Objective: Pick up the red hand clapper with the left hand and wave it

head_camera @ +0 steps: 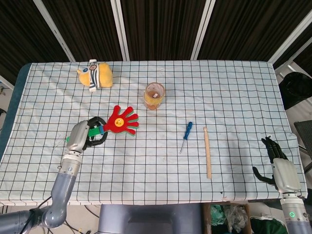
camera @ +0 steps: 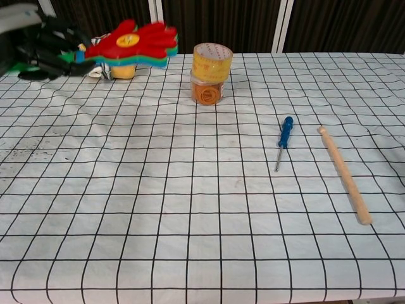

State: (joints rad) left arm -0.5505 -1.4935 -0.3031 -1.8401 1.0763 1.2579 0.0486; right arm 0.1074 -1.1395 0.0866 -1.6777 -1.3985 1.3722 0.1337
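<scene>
Covering the table point(head_camera: 234, 87) is a white black-gridded cloth, dark slatted panels behind. The left hand point(head_camera: 87, 134) grips the one red hand clapper point(head_camera: 122, 121), raised at far left. The right hand point(head_camera: 278, 163) hangs empty, fingers apart. One screwdriver point(head_camera: 185, 135), one wooden stick point(head_camera: 207, 152).

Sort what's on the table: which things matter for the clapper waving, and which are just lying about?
In play: red hand clapper, held by the left robot hand.

Lying about: yellow plush toy, tape roll on jar, blue screwdriver, wooden stick; right robot hand idle.
</scene>
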